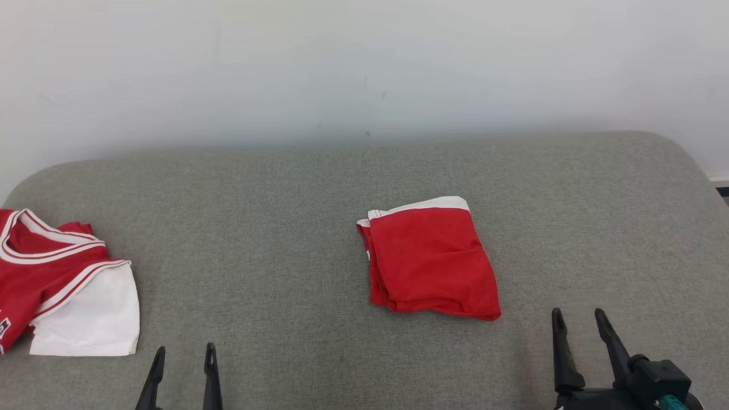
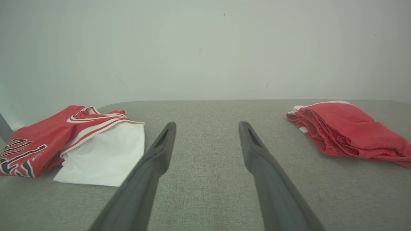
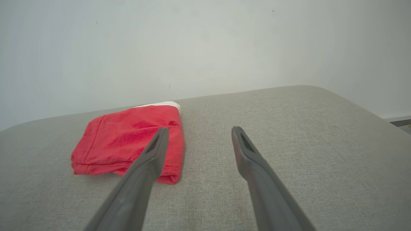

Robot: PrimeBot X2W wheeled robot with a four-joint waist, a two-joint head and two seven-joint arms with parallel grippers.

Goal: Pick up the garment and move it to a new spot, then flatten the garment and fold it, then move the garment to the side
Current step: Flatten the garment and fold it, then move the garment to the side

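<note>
- Two grippers hover low at the near edge of the grey cushion (image 1: 273, 188). The left gripper (image 1: 185, 347) and the right gripper (image 1: 578, 311) both have their fingers spread wide and hold nothing.
- The garment (image 1: 433, 262), red cloth already folded into a compact packet, lies flat on the cushion right of centre. It is near the right gripper and well apart from the red and white jersey (image 1: 51, 273) at the far left.
- Judging by the tidy fold, the step in hand is moving the packet aside.
- To do that well, the right gripper should come in low at the near right corner and pinch all the layers together.
- A lift just clear of the cushion and a slow carry would help keep the fold from spilling open. The left gripper could steady the layered edge.
- The white band (image 1: 421, 206) faces the wall (image 1: 364, 68), and the stacked folds face the robot's left.
- The packet looks close to square. Its longer axis, as far as I can judge, runs from band to near hem, leaning slightly to the right.
</note>
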